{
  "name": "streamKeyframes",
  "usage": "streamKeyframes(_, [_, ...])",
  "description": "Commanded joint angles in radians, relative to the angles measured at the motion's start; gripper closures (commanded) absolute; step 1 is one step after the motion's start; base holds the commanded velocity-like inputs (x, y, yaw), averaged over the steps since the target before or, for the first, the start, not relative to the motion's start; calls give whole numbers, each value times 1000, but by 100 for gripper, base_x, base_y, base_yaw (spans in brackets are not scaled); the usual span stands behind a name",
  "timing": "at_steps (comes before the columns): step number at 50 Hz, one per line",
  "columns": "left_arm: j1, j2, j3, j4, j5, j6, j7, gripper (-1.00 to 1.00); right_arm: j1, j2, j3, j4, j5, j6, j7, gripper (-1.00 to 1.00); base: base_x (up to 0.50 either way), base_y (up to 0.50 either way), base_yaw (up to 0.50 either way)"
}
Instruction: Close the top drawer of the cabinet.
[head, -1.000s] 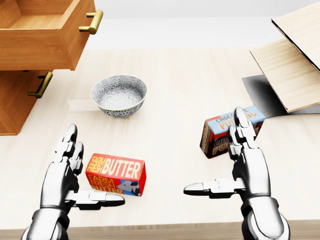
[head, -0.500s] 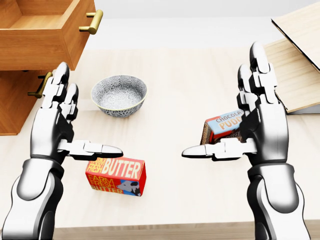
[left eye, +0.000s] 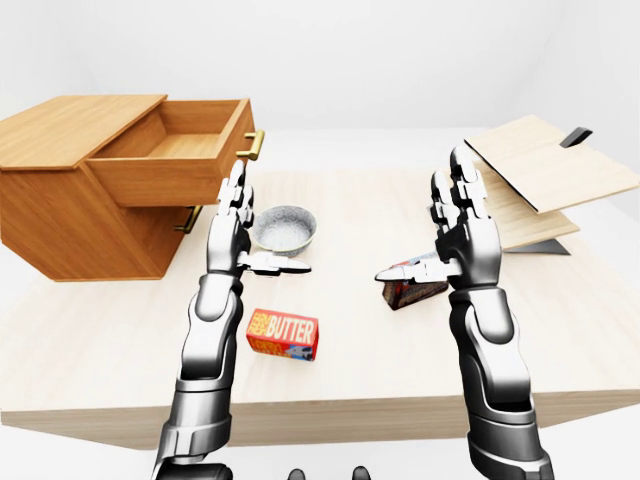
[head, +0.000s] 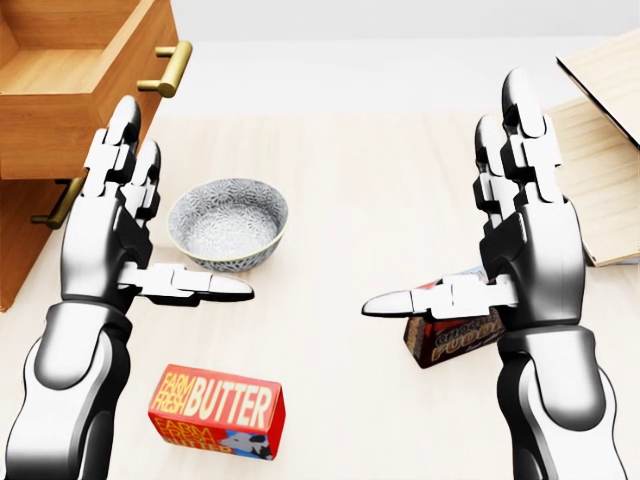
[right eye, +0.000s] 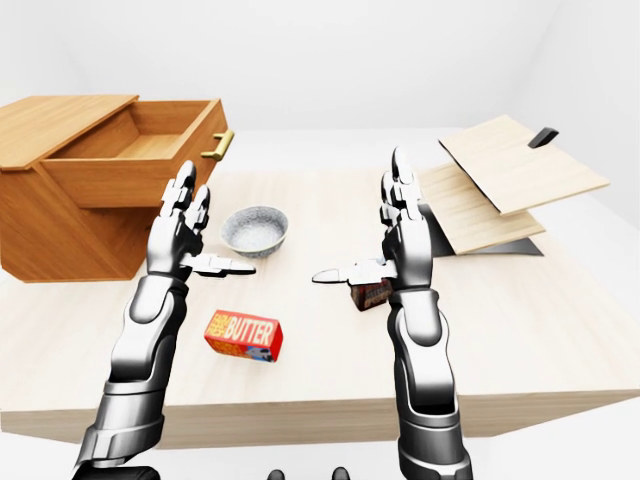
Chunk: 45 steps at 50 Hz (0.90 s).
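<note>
Both hands are coming up off the table: a second ago they were lying low beside the boxes, and now I am holding the left hand and the right hand raised, fingers close together and thumbs pointing inward, gripping nothing. The head camera is also tipping, since the whole scene is sliding down the head view. That is putting the left hand near the top drawer, which is standing pulled well out of the cabinet at the left of the eye views, so I am judging a push on its front as the next step. The drawer is looking empty, though its near corner is hidden. The bowl is holding nothing.
</note>
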Motion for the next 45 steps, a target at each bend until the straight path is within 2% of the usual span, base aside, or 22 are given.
streamKeyframes(1, [-1,-4,-3,-6,2,0,-1,-100,7,0,-1,-11,1,0,9,-100,34,0,0])
streamKeyframes(12, [0,-6,-6,2,3,0,-3,-100,7,5,-5,-9,16,0,4,-100,35,2,0])
streamKeyframes(29, [-1,-9,-15,3,15,0,-9,-100,4,2,-2,-15,22,0,-3,-100,1,0,0])
streamKeyframes(32, [-19,7,-36,37,92,0,-20,-100,6,3,0,-15,21,0,-2,-100,0,0,0])
streamKeyframes(36, [-67,14,-35,100,178,0,-14,-100,7,3,-1,-16,20,0,0,-100,0,0,0])
streamKeyframes(40, [-142,32,-31,202,299,0,62,-100,9,2,-1,-18,19,0,2,-100,0,0,0])
streamKeyframes(45, [-206,51,-23,284,392,0,127,-100,13,2,-2,-16,17,0,5,-100,0,0,0])
